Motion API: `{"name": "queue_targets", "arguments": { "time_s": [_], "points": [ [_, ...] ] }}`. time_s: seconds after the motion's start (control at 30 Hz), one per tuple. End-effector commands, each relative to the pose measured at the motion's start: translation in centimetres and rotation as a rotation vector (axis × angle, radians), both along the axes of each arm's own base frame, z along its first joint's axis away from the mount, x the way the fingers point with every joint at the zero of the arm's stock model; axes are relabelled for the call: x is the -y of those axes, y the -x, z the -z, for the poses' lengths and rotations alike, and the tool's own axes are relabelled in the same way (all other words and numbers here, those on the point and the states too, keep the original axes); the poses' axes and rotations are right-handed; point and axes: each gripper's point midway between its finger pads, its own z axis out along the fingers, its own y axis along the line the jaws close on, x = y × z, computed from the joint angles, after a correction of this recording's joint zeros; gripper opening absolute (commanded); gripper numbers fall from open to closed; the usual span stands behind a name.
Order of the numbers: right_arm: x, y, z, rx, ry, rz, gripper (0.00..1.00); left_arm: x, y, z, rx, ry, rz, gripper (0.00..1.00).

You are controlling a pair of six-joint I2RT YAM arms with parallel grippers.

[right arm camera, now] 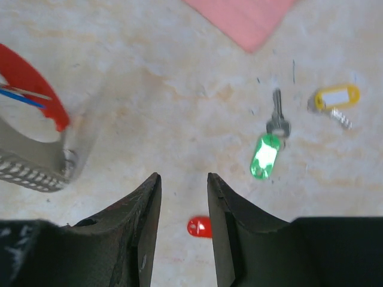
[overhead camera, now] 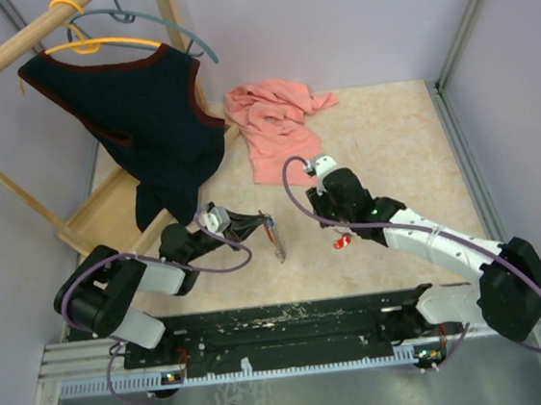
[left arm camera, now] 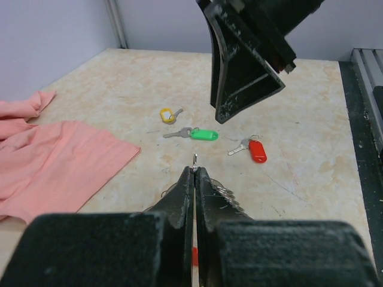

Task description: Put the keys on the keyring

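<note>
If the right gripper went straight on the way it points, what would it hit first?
Probably bare table top, between the keyring and the green key. The right gripper is open, and depth is hard to judge.

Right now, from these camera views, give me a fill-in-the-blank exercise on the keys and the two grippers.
The left gripper is shut on the ____.
The right gripper has its jaws standing ____.
Between the yellow key and the red key lies a third key, its head ____.
Missing words: keyring; open; green.
</note>
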Motion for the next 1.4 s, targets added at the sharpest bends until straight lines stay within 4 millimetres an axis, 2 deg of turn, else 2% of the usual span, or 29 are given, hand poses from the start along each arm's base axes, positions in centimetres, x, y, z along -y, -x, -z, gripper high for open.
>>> {"name": "queue_targets", "arguments": {
  "time_s": [0.0,0.23,0.37,0.5,0.7,0.8,0.97,1.13,1.2,1.37],
  "points": [
    [2.8,0.7,2.3,-0.123,-0.109,0.241,0.37,-0.4,0.0,-1.0,0.024,0.039,-0.007,0.00],
    [8.1,1.7,6.6,-0.262,-0.178,0.488,0.38,-0.6,0.2,-1.2,0.025,0.037,-0.004,0.00],
    [9.1,2.4,8.1,-0.319,-0.254,0.556,0.39,-0.5,0.2,-1.1,0.024,0.032,-0.001,0.00],
    [9.5,3.2,9.8,-0.379,-0.253,0.589,0.39,-0.5,0.1,-1.0,0.022,0.029,0.003,0.00],
    [8.7,3.9,11.3,-0.448,-0.267,0.570,0.39,-0.4,0.1,-1.0,0.018,0.029,0.007,0.00],
    [7.6,3.7,11.2,-0.461,-0.306,0.530,0.36,-0.4,0.1,-1.0,0.018,0.029,0.008,0.00],
    [6.2,1.5,9.6,-0.397,-0.360,0.479,0.36,-0.3,0.2,-1.0,0.019,0.029,0.013,0.00],
    [3.4,-0.8,7.8,-0.361,-0.413,0.397,0.36,-0.4,0.2,-1.1,0.023,0.028,0.006,0.00],
    [2.1,-1.6,7.3,-0.324,-0.394,0.353,0.36,-0.5,0.2,-1.1,0.023,0.027,0.003,0.00],
    [0.6,-3.5,5.9,-0.259,-0.365,0.289,0.36,-0.5,0.2,-1.2,0.023,0.027,0.003,0.00]
  ]
}}
